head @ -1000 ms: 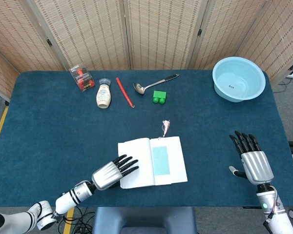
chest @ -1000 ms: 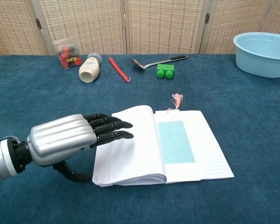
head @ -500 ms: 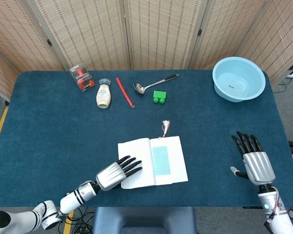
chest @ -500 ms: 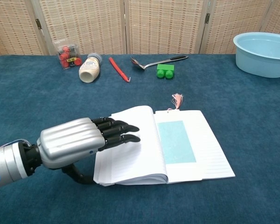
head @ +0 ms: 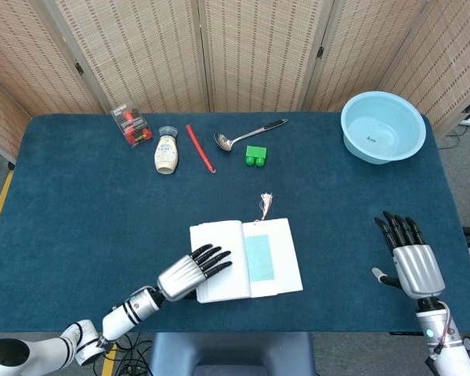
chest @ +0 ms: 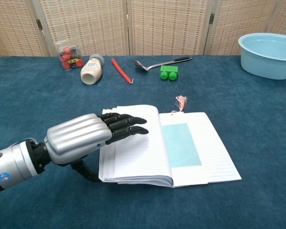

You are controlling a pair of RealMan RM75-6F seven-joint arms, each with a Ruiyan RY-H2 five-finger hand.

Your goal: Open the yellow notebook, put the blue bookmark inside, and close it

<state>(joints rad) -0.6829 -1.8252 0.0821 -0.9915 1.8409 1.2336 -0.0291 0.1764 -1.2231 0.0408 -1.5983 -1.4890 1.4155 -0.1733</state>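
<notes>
Notebook (head: 247,260), head view: lay open near the table's (head: 86,204) front edge, spine running front to back, blue bookmark (head: 259,257) flat on the right page. Left hand (head: 189,272) sat over the left page's outer edge, fingers extended toward the spine, gripping nothing. Right hand (head: 408,257), empty and spread, lay well apart to the right.

Chest view: left hand (chest: 86,136) hovered at the left page stack, thumb apparently beneath it; the nearer hand for closing. Bookmark (chest: 181,143) lay beyond its fingertips (chest: 138,125).
</notes>
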